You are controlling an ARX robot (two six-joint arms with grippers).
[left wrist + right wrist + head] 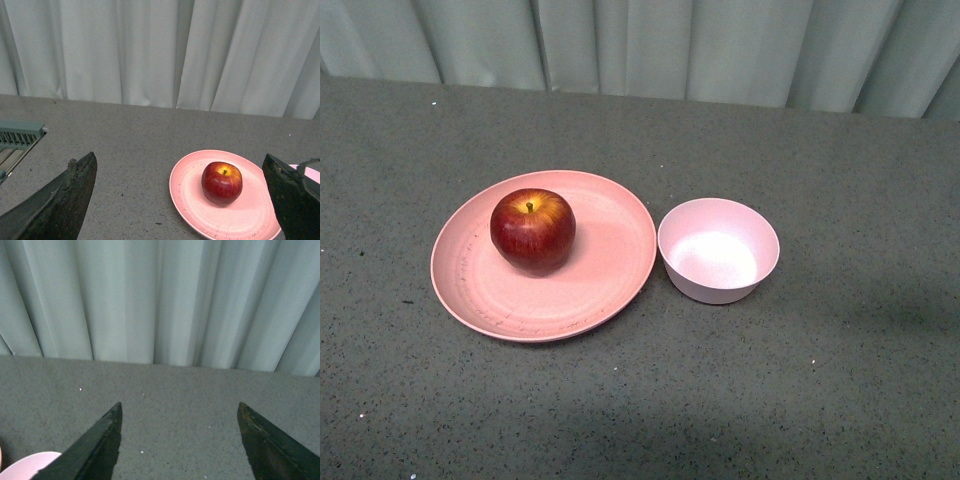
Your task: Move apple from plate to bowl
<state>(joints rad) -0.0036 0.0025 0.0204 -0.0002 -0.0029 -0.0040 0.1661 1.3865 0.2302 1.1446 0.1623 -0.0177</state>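
- Apple (532, 230) is sitting stem-up on plate (582, 306), left of its middle.
- Bowl (712, 289) is standing just right of plate.
- Left gripper (179, 156) is hovering, fingers spread.
- Right gripper (180, 404) is hovering, fingers half open and closing.

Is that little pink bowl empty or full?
Empty: the bowl shows only its bare whitish inside, and the apple sits on the plate beside it.
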